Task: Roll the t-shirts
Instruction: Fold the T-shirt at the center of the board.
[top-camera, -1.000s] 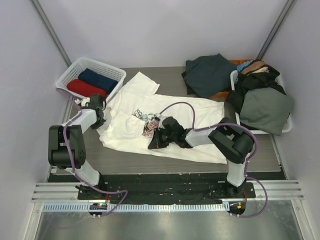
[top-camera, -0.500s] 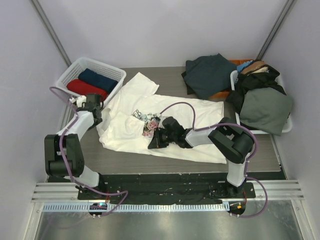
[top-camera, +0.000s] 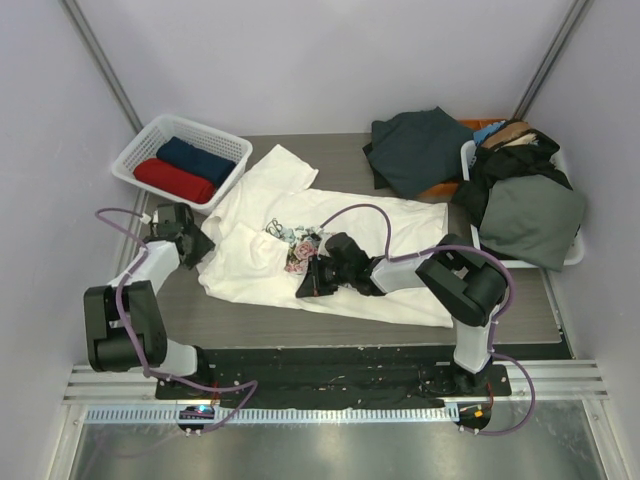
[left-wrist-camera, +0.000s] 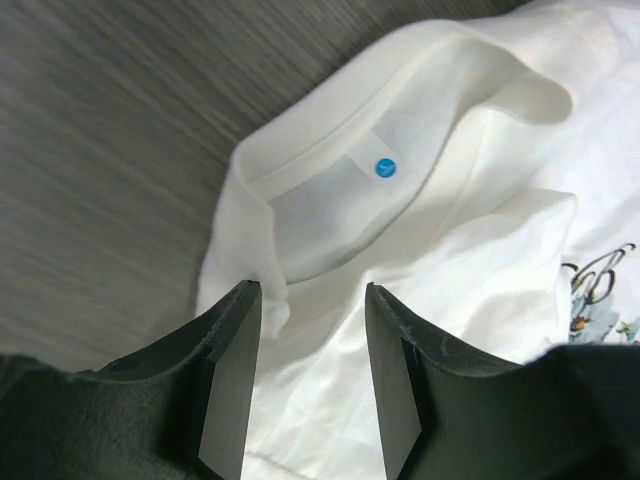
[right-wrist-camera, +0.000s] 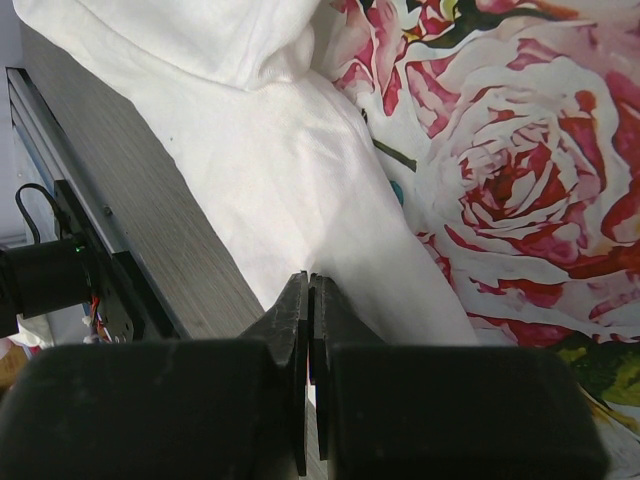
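- Cream tee (top-camera: 275, 190): spread, crumpled, across mid-bench (top-camera: 330, 150), with rose print (right-wrist-camera: 500, 170) facing up.
- Left tool (left-wrist-camera: 312, 375): open, with fingers (left-wrist-camera: 228, 390) astride the edge of the collar (left-wrist-camera: 295, 125); fabric between them, not pinched. Label (left-wrist-camera: 385, 168) with a blue dot just inside the neckline.
- Right tool (right-wrist-camera: 309, 285): closed on a fold of the tee near its front edge, just beside the print, with bare bench to one side.
- Basket (top-camera: 150, 140): at far-left corner, holding a red tee (top-camera: 172, 180) and a navy tee (top-camera: 195, 160), both rolled and lying side by side.
- Dark garments (top-camera: 420, 150): heaped at far right, well apart from both tools.
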